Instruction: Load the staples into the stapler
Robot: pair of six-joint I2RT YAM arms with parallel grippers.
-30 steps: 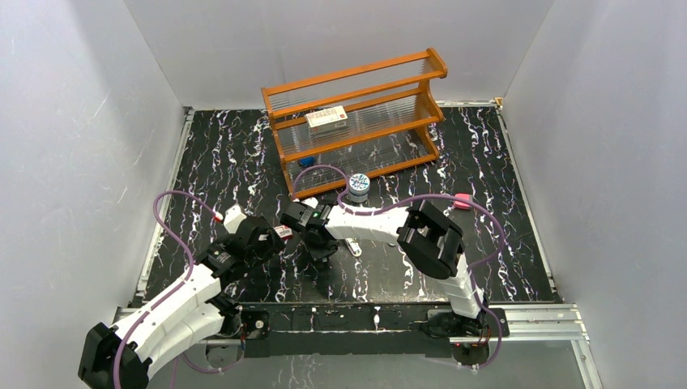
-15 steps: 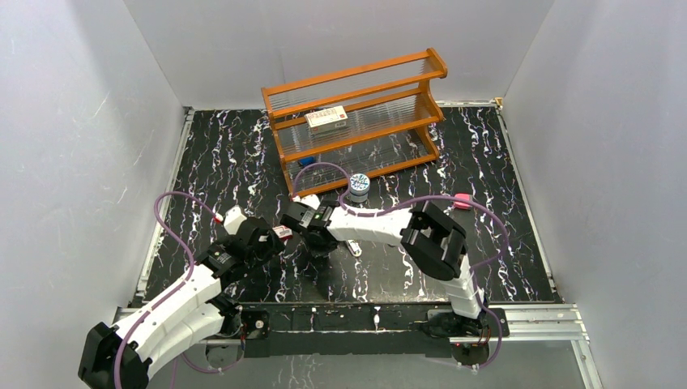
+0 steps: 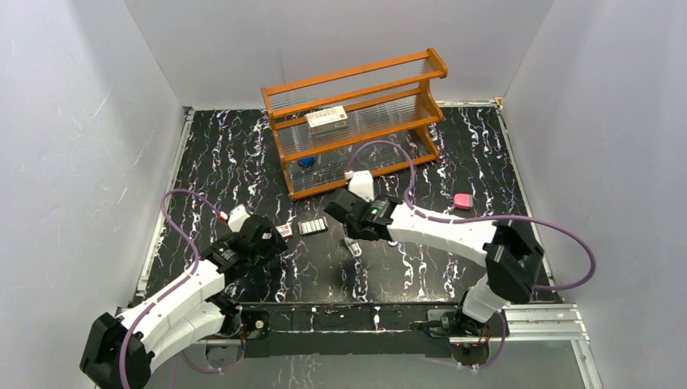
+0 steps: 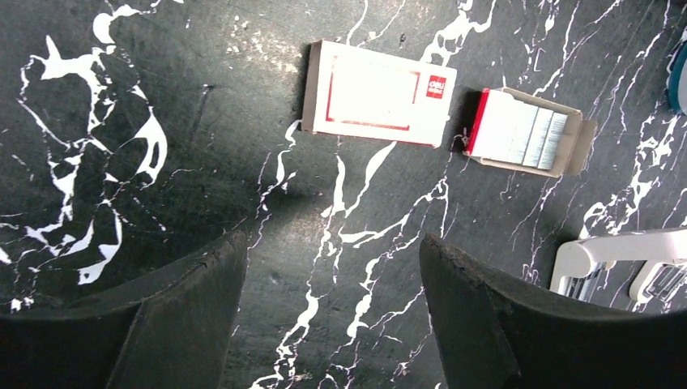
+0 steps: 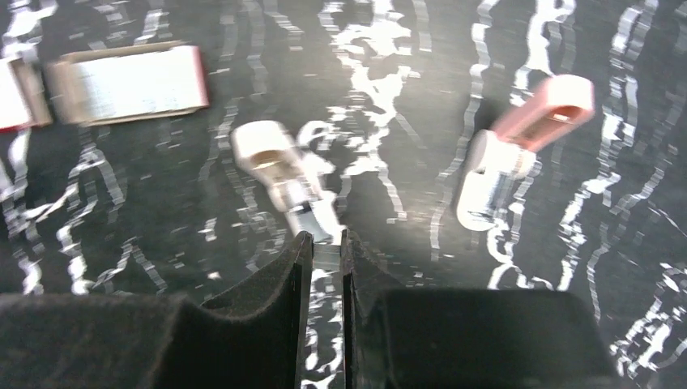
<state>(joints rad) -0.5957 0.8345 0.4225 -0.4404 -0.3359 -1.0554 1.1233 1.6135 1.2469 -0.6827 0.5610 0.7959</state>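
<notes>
The staples (image 4: pixel 525 132) lie as a grey block in an open cardboard tray, also seen from above (image 3: pixel 312 226) and in the right wrist view (image 5: pixel 130 81). The white stapler (image 5: pixel 279 166) lies open on the table with its metal channel pointing at my right gripper (image 5: pixel 326 243). From above, the stapler (image 3: pixel 352 245) sits just under that gripper (image 3: pixel 350 229). Its jaws are nearly closed, and a thin grey strip shows between the tips. My left gripper (image 4: pixel 332 324) is open and empty, just near of the small red-and-white box (image 4: pixel 379 93).
A peach-coloured mini stapler (image 3: pixel 462 201) lies to the right and also shows in the right wrist view (image 5: pixel 518 146). An orange wooden rack (image 3: pixel 356 121) stands at the back with a larger red-and-white box (image 3: pixel 326 119) on its shelf.
My right arm has swung to the right, off the staple tray, which is now uncovered. Its gripper now sits over the white stapler. The left arm has barely moved.
</notes>
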